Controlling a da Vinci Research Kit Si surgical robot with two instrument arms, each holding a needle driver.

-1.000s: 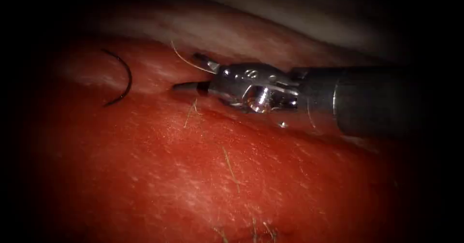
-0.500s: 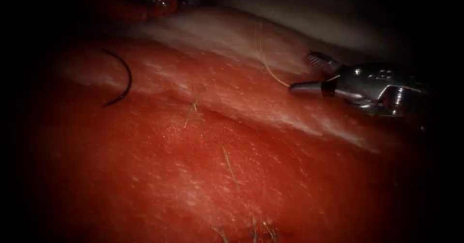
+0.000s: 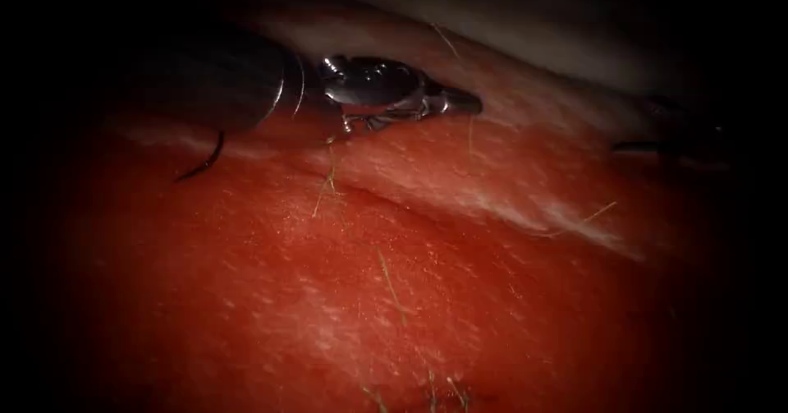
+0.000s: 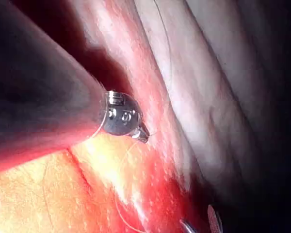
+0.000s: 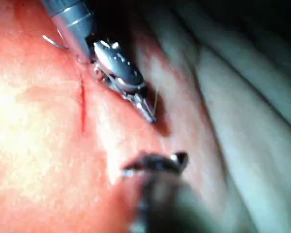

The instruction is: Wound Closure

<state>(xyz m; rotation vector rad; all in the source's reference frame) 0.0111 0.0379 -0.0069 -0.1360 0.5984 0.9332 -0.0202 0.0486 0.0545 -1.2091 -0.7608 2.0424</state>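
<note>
My left tool [image 3: 469, 101] reaches in from the upper left and lies over the tissue [image 3: 394, 298], jaws shut. A pale thread [image 3: 470, 138] runs close past its tip [image 4: 143, 136]; I cannot tell whether it is held. The dark curved needle [image 3: 207, 161] lies free on the tissue left of the cut [image 3: 361, 185], its upper curve hidden behind the left shaft [image 3: 213, 76]. My right tool [image 3: 644, 126] sits far right, jaws open and empty [image 5: 155, 162]. The right wrist view has the left tool's tip [image 5: 148, 114], the cut [image 5: 82, 109] and a bit of needle [image 5: 53, 42].
The tissue's front slope is red. Short pale hairs [image 3: 392, 286] stick out of the surface. A loose stretch of thread [image 3: 587, 216] lies on the pale band right of the cut. Pale fatty folds [image 4: 208, 97] rise behind the tools.
The right tool has drawn back from the cut to the far right, jaws still open. The left tool has come down from the top and now covers the needle's upper half.
</note>
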